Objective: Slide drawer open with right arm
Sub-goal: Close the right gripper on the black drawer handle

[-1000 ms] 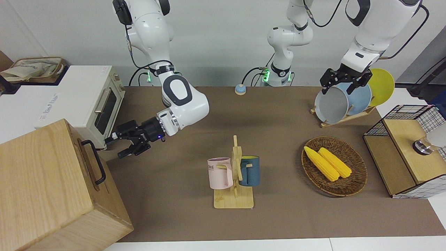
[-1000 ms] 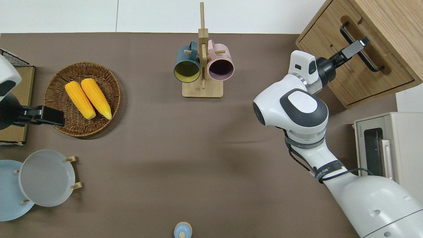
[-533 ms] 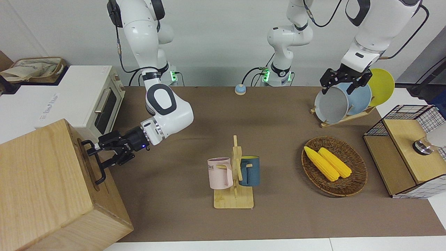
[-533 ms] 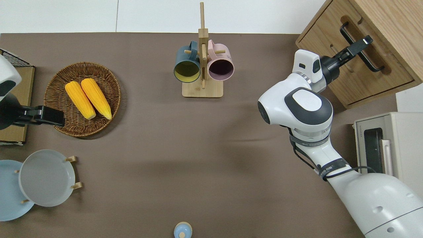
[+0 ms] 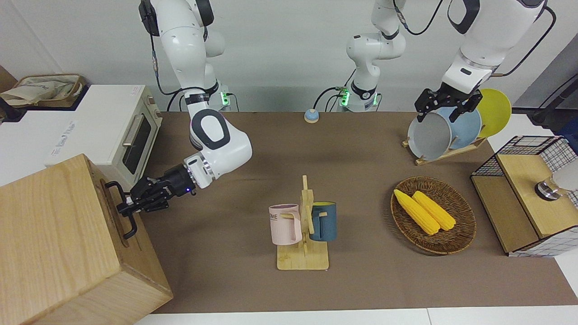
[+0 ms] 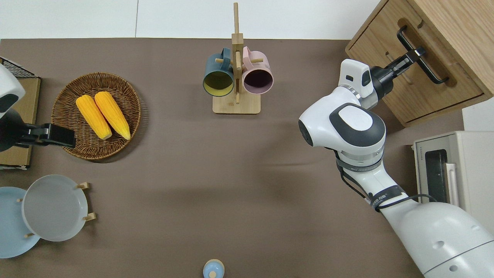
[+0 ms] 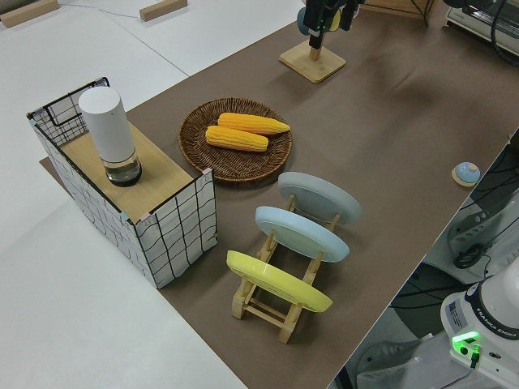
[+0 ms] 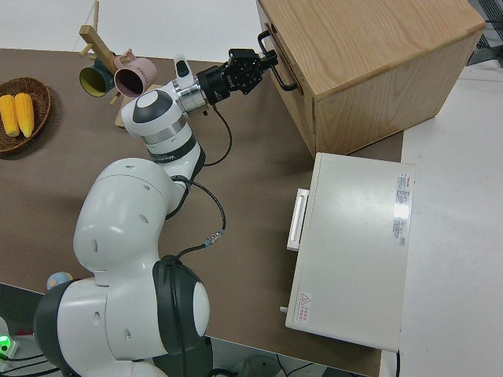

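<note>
1. A brown-topped desk point(image 5: 361, 149) fills the room's middle, with a pale wood cabinet point(image 5: 54, 243) at the right arm's end.
2. The right gripper point(image 5: 128, 205) sits at the drawer point(image 6: 420, 83) front, fingers closed around the black bar handle point(image 6: 422, 54) near its middle, probably so a pull stays square.
3. The drawer looks flush in the cabinet, not yet drawn out.
4. The mug rack point(image 5: 303, 230) stands well apart from the gripper, clear of the drawer's path.
5. The left arm is parked.
</note>
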